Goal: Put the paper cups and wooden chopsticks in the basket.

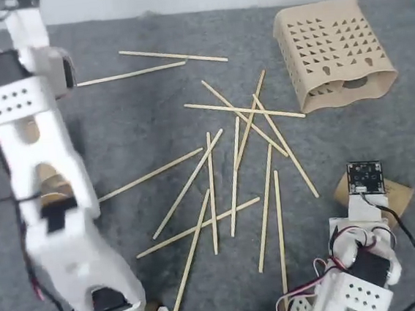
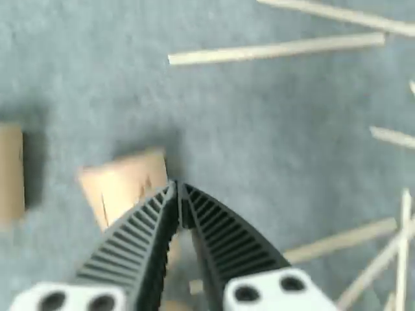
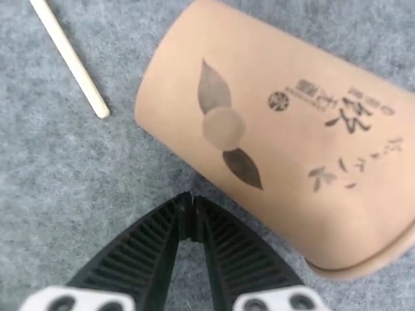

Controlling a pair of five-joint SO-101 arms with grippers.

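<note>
Chopsticks [image 1: 212, 192] crowd centre; basket [image 1: 330, 52] (perforated) near far edge

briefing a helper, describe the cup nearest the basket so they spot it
Find the basket tipped over at the table's far right. Closer in, by the right pincer, a cup lies on its side. Unlike the cups at left, it lies right of the chopsticks.

Chopsticks [image 1: 212, 192] scattered — cups [image 3: 279, 129], basket [image 1: 333, 51] toppled

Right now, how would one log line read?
left gripper shut by cup | right gripper shut by printed cup | chopsticks scattered outside basket
</note>
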